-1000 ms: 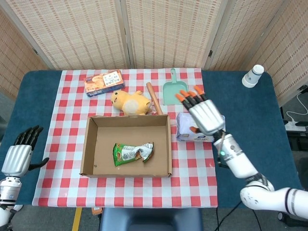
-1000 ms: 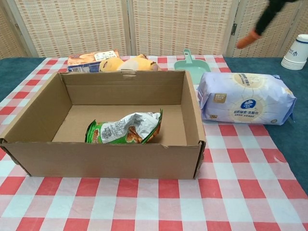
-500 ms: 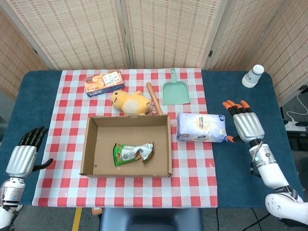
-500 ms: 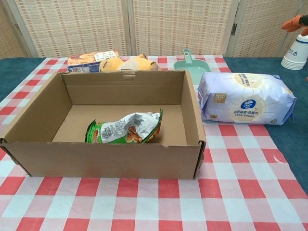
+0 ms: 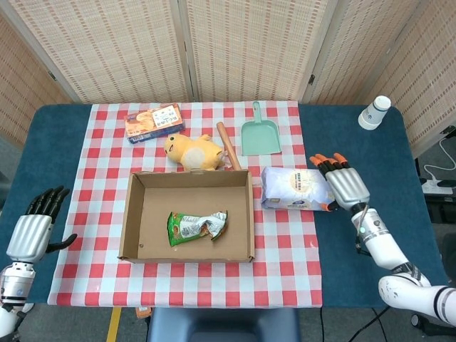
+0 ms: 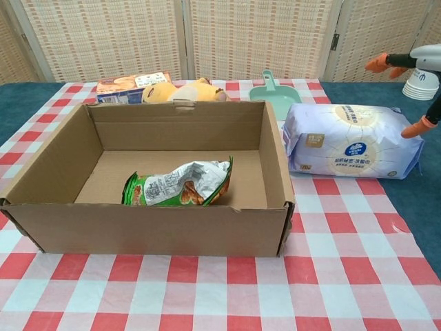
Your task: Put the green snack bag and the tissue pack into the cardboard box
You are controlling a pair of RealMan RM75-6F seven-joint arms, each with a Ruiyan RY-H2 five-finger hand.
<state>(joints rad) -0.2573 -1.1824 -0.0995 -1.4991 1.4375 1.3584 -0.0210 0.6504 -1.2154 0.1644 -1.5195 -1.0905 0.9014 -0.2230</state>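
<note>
Since the earlier frame, the right hand [image 5: 339, 182] is moving in from the table edge toward the tissue pack [image 5: 296, 189]. Head view: its fingers are spreading wide just beside the pack's right end; contact is unclear. The green snack bag [image 5: 197, 225] is lying inside the cardboard box [image 5: 132, 214]. The left hand [image 5: 32, 229] is hanging open, well apart. Chest view: the tissue pack [image 6: 351, 140] is lying right of the box [image 6: 165, 231], orange fingertips [image 6: 414, 128] showing at its far end.
</note>
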